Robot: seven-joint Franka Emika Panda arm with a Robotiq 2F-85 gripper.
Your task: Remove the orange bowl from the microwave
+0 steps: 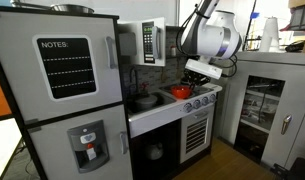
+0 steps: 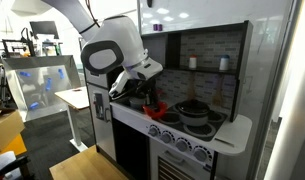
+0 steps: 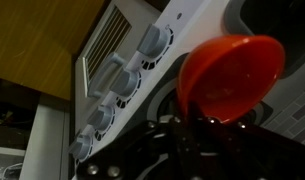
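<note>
The orange bowl (image 3: 230, 72) is a small red-orange plastic bowl. It fills the right of the wrist view, tilted, with its rim held between my gripper (image 3: 192, 120) fingers. My gripper is shut on it. In both exterior views the bowl (image 1: 180, 91) (image 2: 157, 110) hangs just above the toy stove top, under my gripper (image 1: 195, 78) (image 2: 142, 88). The white microwave (image 1: 150, 42) with its keypad panel stands above the counter, to the left of my arm. Its inside does not show.
The stove's knob row (image 3: 122, 85) and oven vent lie below the bowl. A grey pot sits on a burner. A dark sink (image 1: 145, 101) lies in the counter. The tall fridge (image 1: 62, 90) stands nearby, and a cabinet (image 1: 262, 105) stands on the other side of the stove.
</note>
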